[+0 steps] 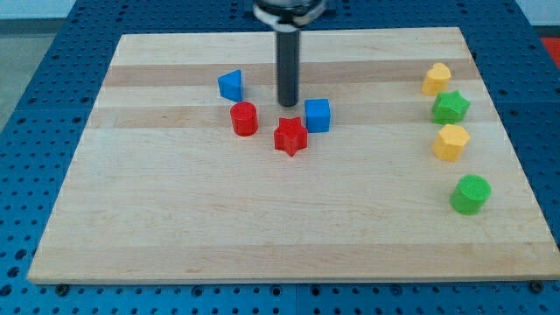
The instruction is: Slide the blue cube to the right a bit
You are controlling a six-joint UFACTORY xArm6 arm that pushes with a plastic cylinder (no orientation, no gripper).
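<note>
The blue cube (318, 115) sits on the wooden board (262, 227) a little above its middle. My tip (288, 106) is just to the left of the blue cube, with a small gap between them, and just above the red star (290, 136). The rod rises straight up from the tip to the view's top edge.
A red cylinder (244, 118) lies left of the red star. A blue triangular block (231, 85) is up and to the left. Along the right side stand a yellow block (436, 79), a green star (451, 108), a yellow hexagon (451, 142) and a green cylinder (471, 193).
</note>
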